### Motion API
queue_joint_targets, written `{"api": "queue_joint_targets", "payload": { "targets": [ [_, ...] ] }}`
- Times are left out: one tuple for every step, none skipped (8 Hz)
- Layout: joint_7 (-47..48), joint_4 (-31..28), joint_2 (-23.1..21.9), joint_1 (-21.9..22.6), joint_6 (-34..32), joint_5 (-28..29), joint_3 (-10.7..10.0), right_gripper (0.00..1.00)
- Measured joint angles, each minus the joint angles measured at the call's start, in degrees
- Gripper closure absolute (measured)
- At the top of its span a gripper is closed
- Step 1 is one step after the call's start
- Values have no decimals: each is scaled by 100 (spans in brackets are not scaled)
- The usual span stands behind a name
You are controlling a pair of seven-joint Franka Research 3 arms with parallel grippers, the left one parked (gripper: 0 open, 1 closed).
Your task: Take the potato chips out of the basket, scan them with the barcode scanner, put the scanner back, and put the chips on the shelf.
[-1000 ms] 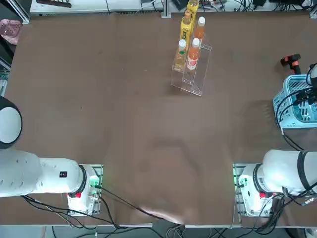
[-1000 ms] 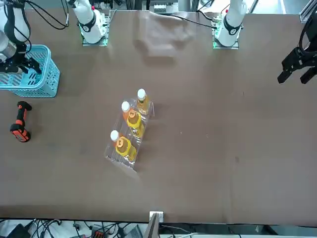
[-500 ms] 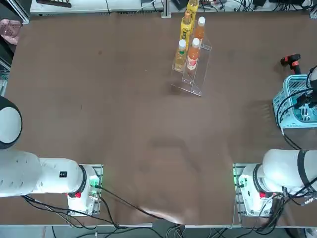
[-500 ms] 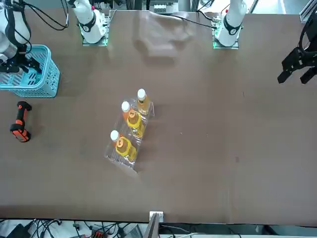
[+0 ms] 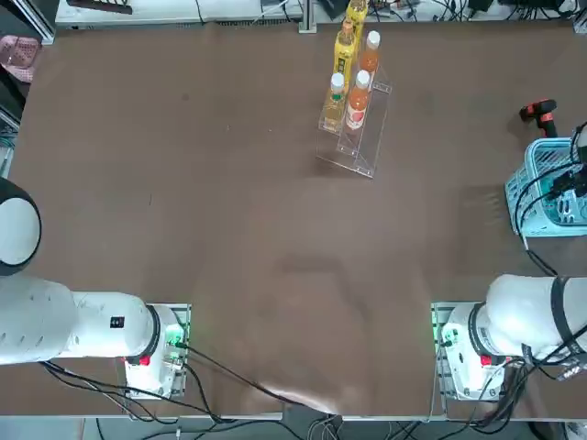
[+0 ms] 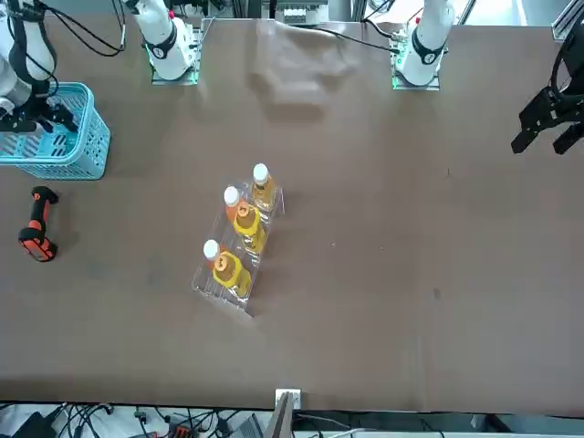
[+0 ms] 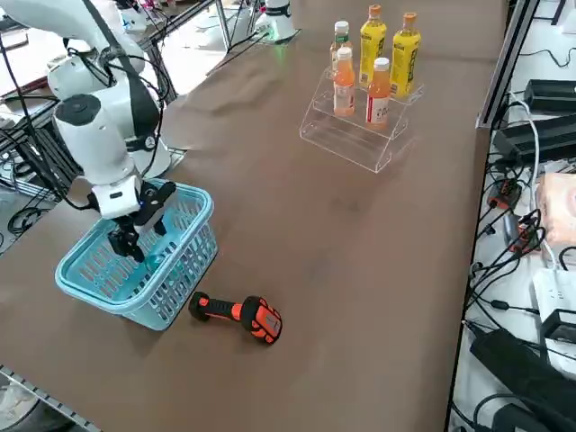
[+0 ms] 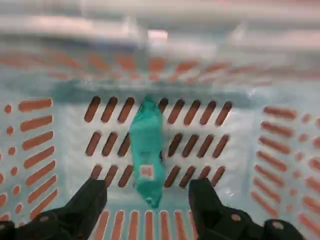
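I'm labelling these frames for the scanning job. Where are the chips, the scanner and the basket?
chips (image 8: 147, 150): right wrist view, middle of the teal packet on the basket floor.
scanner (image 7: 238, 313): right side view, the body between black grip and orange head.
basket (image 7: 184, 254): right side view, the lattice wall facing the scanner.

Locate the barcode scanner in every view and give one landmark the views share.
Top view: barcode scanner near the right edge, beyond the basket.
Front view: scanner at the left edge, below the basket.
Right side view: scanner lies just right of the basket.
Right wrist view: not in it.
Shared landmark: the basket.
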Motion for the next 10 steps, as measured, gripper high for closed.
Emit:
{"api": "queue_joint_targets", "payload": {
  "targets": [
    [0, 268, 103, 95, -91, 3, 15, 0],
    [0, 361, 188, 123, -111, 3, 18, 0],
    [0, 369, 240, 123, -111, 3, 13, 0],
    [0, 369, 269, 123, -111, 3, 10, 0],
    [0, 369, 272, 123, -111, 3, 9, 0],
    [0, 369, 275, 122, -114, 3, 8, 0],
    [0, 369, 292, 121, -121, 3, 5, 0],
    [0, 369, 338, 119, -122, 3, -1, 0],
    [0, 369, 389, 118, -122, 20, -4, 0],
    [0, 368, 457, 135, -122, 94, -2, 0]
  ]
}}
